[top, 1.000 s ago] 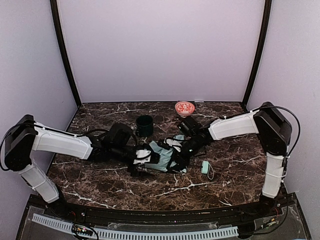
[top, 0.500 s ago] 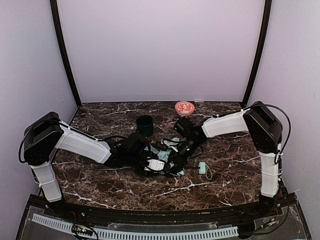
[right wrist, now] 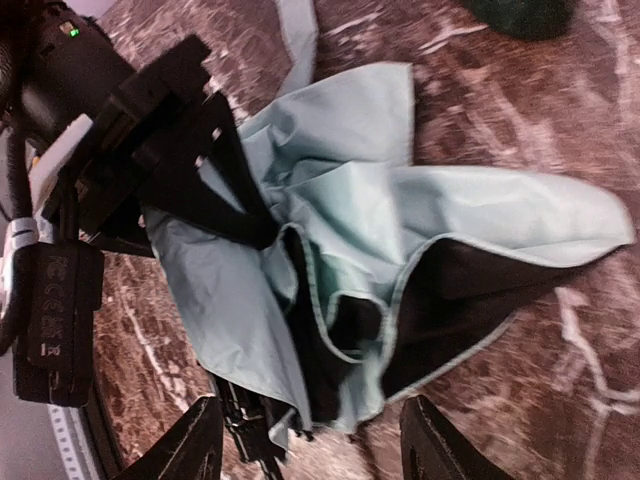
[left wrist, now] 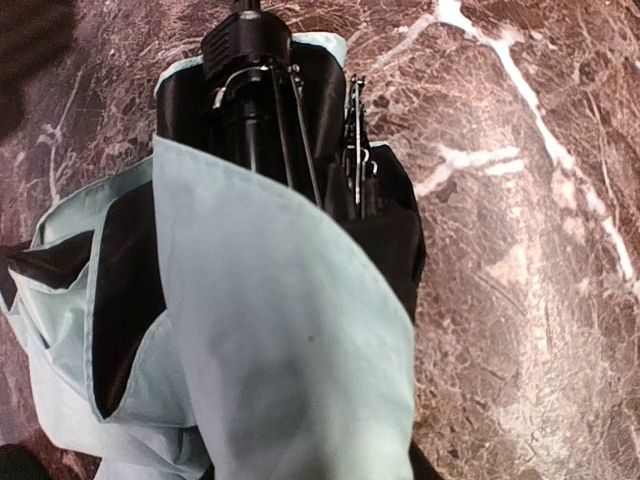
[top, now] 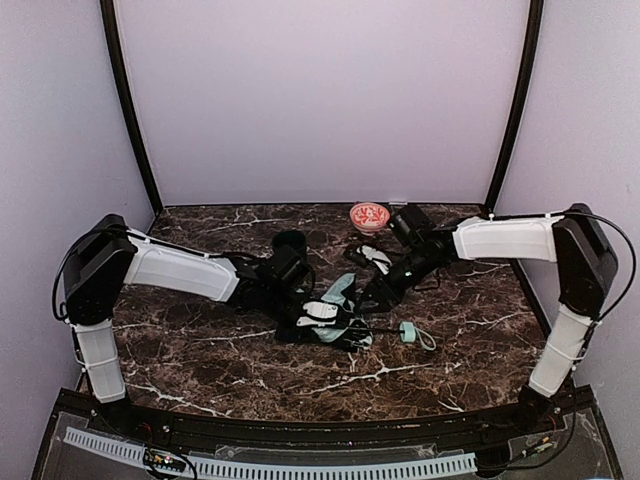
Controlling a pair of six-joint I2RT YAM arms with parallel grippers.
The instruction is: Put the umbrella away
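Observation:
The umbrella [top: 340,293] lies half folded mid-table, pale mint fabric with black lining, and its small mint handle [top: 408,331] rests to the right. My left gripper [top: 322,315] reaches in from the left and is shut on the bunched fabric. In the left wrist view the umbrella [left wrist: 280,330] drapes over my fingers and hides them, with the black ribs at the top. The right wrist view shows the left gripper [right wrist: 215,160] lying across the umbrella [right wrist: 340,200]. My right gripper [right wrist: 312,440] hangs open just clear of the fabric's edge, up and right of the umbrella [top: 372,295].
A dark green mug [top: 290,243] stands just behind the left forearm. A small red bowl [top: 369,214] sits near the back wall, beside the right arm. The marble table [top: 200,350] ends at dark posts and purple walls.
My right gripper has opened, let go of the fabric and drawn back to the right. The left arm has slid right and closed on the umbrella, which has stayed about in place with its handle.

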